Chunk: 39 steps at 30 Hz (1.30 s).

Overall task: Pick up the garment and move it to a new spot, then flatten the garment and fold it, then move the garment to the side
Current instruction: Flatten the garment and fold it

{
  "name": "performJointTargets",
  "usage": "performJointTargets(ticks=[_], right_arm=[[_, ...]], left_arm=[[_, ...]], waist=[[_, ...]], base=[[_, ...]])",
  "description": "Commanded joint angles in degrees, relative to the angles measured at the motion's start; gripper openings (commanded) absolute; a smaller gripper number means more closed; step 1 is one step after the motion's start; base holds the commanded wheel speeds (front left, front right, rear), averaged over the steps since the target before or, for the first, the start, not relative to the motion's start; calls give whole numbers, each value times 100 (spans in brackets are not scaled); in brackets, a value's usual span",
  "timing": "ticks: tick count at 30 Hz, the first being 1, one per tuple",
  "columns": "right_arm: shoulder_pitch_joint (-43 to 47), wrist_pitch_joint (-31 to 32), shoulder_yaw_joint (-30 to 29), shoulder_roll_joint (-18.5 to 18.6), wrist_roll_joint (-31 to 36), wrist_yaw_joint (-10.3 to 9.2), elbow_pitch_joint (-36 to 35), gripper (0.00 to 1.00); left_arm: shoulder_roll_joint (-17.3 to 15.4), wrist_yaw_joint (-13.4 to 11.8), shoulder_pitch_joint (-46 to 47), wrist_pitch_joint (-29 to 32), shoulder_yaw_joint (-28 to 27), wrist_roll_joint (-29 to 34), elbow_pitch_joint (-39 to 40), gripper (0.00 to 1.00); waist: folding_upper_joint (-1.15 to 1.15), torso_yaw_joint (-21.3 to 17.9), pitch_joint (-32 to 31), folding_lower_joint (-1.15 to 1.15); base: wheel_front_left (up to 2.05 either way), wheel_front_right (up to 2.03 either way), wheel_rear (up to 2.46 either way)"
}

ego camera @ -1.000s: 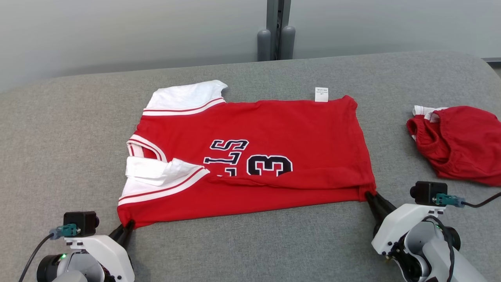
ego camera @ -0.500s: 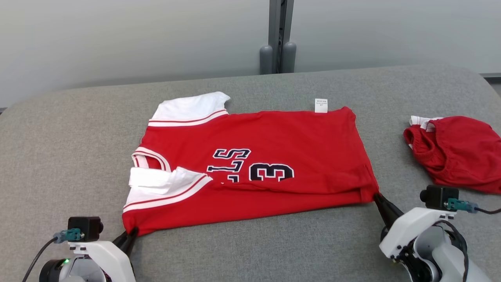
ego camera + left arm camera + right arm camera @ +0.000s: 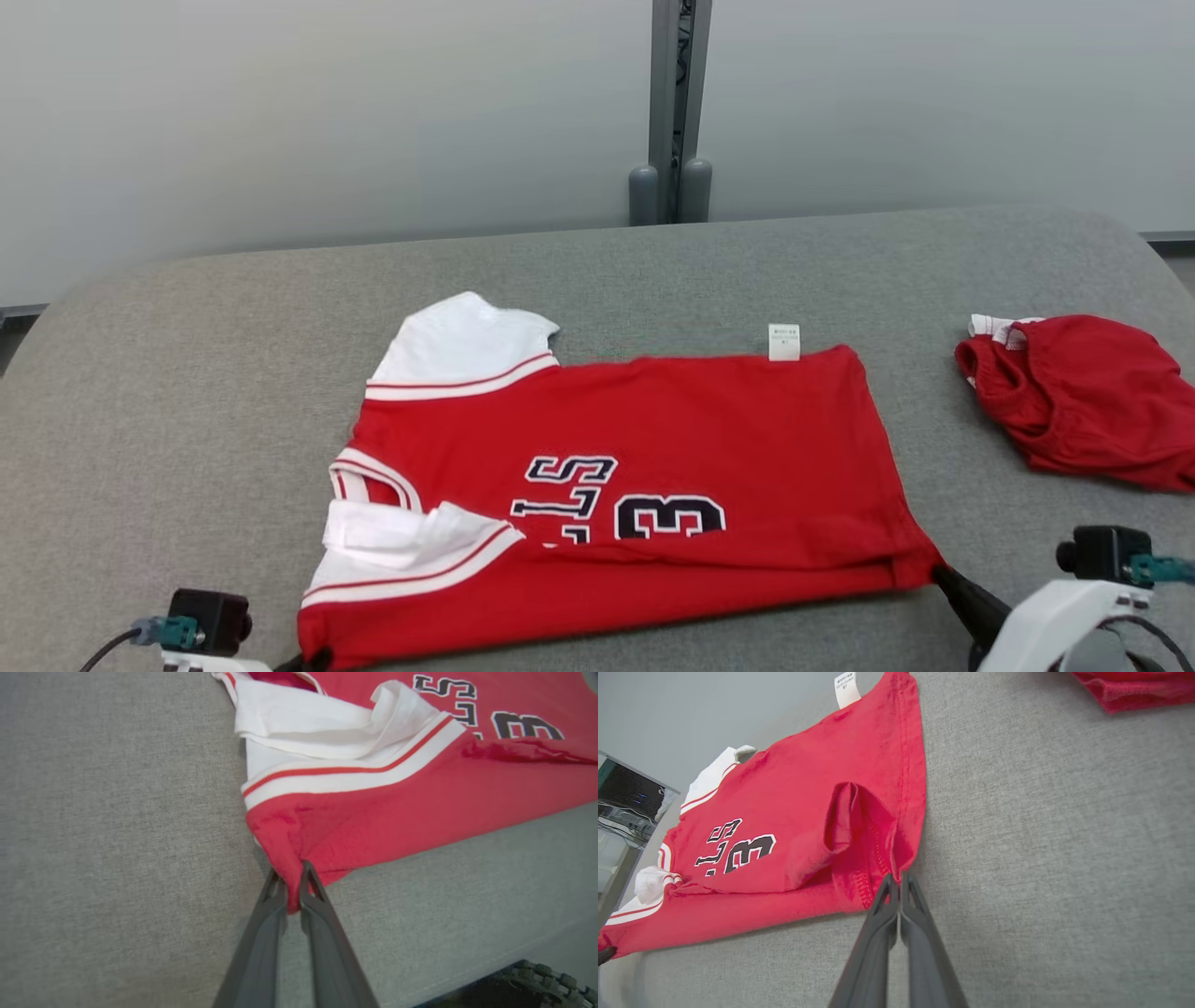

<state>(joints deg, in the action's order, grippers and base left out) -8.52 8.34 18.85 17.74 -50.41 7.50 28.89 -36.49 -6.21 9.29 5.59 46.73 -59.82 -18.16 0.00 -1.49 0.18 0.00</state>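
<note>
On grey table [image 3: 187, 373], red jersey [image 3: 653, 420] lies spread flat, near long edge looks folded over once; more folds and the move aside remain. Left gripper [image 3: 290, 871] clamped on shoulder-end corner, right gripper [image 3: 898, 878] closed, seemingly pinching hem corner

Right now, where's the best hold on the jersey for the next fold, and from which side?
The two near corners, from the near side, fingers low along the table. The jersey lies flat with its long edge nearest the robot, so those corners stick out free. Both the left gripper and right gripper are pinched there.
</note>
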Motion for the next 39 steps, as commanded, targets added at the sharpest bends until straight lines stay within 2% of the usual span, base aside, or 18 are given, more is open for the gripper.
performJointTargets(ticks=[1, 7, 12, 13, 14, 15, 16, 24, 31, 35, 39], right_arm=[[206, 144, -136, 79, -91, -1, -182, 0], [965, 758, -608, 133, -155, 0, -924, 0], [1500, 1424, -1048, -44, 60, 0, -1473, 0], [1562, 1543, -1148, -98, 128, 0, -1585, 0], [1617, 1653, -1249, -165, 202, 0, -1684, 0], [1668, 1753, -1340, -238, 283, 0, -1780, 50], [1719, 1848, -1438, -321, 353, 0, -1866, 100], [1913, 2367, -2115, -800, 876, 0, -2616, 100], [1623, 2205, -2414, -989, 1130, 0, -3289, 100], [1169, 2009, -2461, -1034, 1436, 0, -3316, 100], [236, 1768, -2410, -1155, 1809, 0, -2801, 100]], left_arm=[[-184, -136, -154, 96, -2, -22, 260, 0], [-660, -521, -550, 538, 70, -135, 1350, 0], [-895, -721, -761, 802, 109, -243, 1866, 0], [-917, -761, -778, 836, 110, -264, 1905, 3], [-937, -792, -782, 852, 105, -260, 1925, 50], [-955, -826, -800, 896, 114, -266, 1935, 100], [-961, -847, -822, 920, 132, -274, 1946, 100], [-1084, -960, -690, 753, -10, -141, 2138, 100], [-1166, -1047, -298, 500, -225, 168, 2216, 100], [-1154, -813, 297, 612, -289, 326, 2028, 100], [-970, -187, 1242, 825, -385, 324, 1526, 100]], waist=[[0, 32, -43, 0], [0, 108, -102, 0], [0, 107, -103, 0], [0, 97, -102, 0], [0, 86, -105, 0], [0, 74, -109, 0], [0, 63, -114, 0], [0, 40, -115, 0], [0, 51, -61, 0], [0, 17, 83, 0], [0, -128, 506, 0]], base=[[0, 0, 0], [0, 0, 0], [0, 0, 0], [0, 0, 0], [0, 0, 0], [0, 0, 0], [0, 0, 0], [0, 0, 0], [0, 0, 0], [0, 0, 0], [0, 0, 0]])
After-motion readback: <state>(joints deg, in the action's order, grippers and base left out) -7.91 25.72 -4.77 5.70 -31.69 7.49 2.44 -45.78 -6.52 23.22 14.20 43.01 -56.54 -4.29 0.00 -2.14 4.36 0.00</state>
